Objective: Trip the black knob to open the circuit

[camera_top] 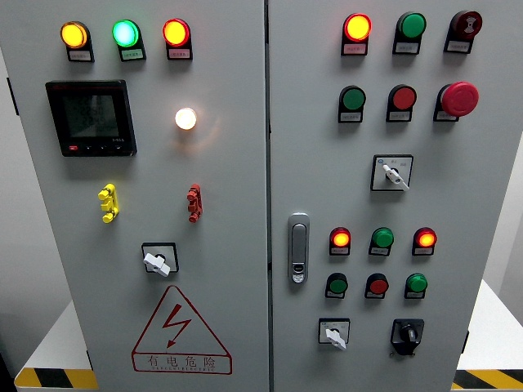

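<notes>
From my remote seat the head camera gives me a straight-on look at a grey electrical cabinet (229, 269) with two doors, and neither of the robot's hands shows anywhere, so I cannot tell how their fingers are set. The black knob (406, 333) I am after sits on the right door at about five o'clock of the picture, the last control in the bottom row, just beside a white-handled selector switch (334, 334) at its nine o'clock. Above them run two rows of three small lights and buttons; the red lamp (341, 238) on the left and the red lamp on the right (424, 238) of the upper row are lit. A chrome door handle (299, 247) stands upright near the seam between the doors. Higher on the right door I see another white selector (393, 173), a red mushroom emergency button (458, 98) at two o'clock, and a glowing red indicator (357, 27) at the top. On the left door, amber (73, 35), green (126, 33) and red (176, 33) lamps glow along the top, a dark digital meter (91, 118) sits below them, a white lamp (185, 118) shines at its three o'clock, and a red triangular high-voltage warning label (180, 333) marks the bottom.
</notes>
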